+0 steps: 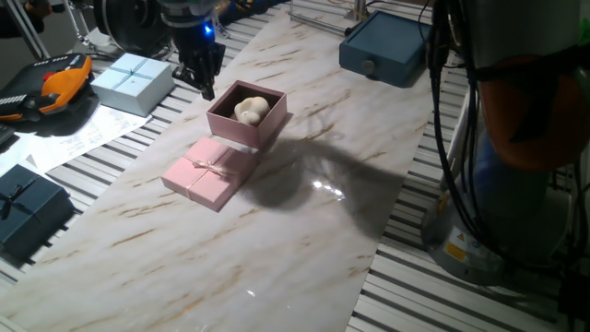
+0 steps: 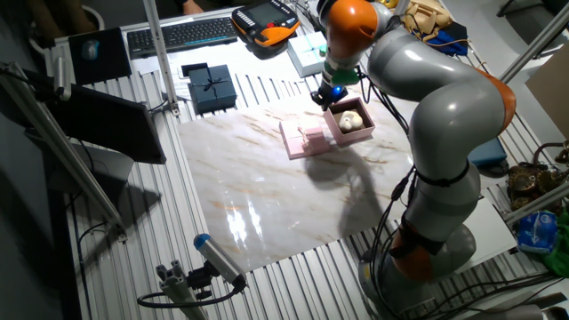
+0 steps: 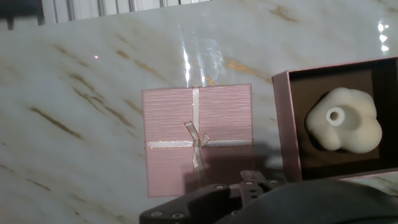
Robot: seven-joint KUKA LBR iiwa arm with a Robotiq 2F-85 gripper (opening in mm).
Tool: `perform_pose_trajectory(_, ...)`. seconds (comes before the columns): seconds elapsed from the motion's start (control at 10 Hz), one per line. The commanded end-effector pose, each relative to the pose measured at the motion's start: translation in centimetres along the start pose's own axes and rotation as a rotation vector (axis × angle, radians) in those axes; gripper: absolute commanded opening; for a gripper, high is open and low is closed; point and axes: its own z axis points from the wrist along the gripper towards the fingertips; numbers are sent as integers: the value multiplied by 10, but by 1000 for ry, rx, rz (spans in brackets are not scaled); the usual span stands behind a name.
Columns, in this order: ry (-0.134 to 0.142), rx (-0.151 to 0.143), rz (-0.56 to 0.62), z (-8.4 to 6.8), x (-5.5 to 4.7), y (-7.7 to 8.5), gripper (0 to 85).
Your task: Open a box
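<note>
So the pink gift box (image 1: 247, 115) is basically open already. Its base sits upright near the middle of the marble desk (image 1: 304, 240), and the lid (image 1: 211, 171) lies flat right beside it, bow side up, one corner touching or nearly touching the base. That makes sense as a drop spot: close enough to be a short move, but fully off the opening so the inside is exposed. In the hand view the lid's thin ribbon bow (image 3: 196, 140) is dead centre, and the base shows a cream, lumpy, flower-like object (image 3: 342, 119) with a small hole on top, sitting in the dark interior.

The gripper (image 1: 204, 76) hangs above the desk just behind the base, not touching either piece. Nothing is between its jaws as far as any view shows, so it looks like it's holding nothing, and they're fully shut.

Other stuff stays well clear: 1 light blue gift box (image 1: 133, 81) off the marble behind the gripper, 1 dark blue box (image 1: 28, 214) at the near corner, and an orange-and-black handheld controller (image 1: 55, 85) further out.

Judging by the layout, the job reads as done, with only pulling the arm away left.
</note>
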Motion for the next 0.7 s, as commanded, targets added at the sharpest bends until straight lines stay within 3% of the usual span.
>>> perform_pose_trajectory(0.0,3,0,0,-4,1,-1,0)
perform_pose_trajectory(0.3,-5,7,5,0,0,7,0)
perform_pose_trajectory(0.6,-12,16,16,6,6,17,0)
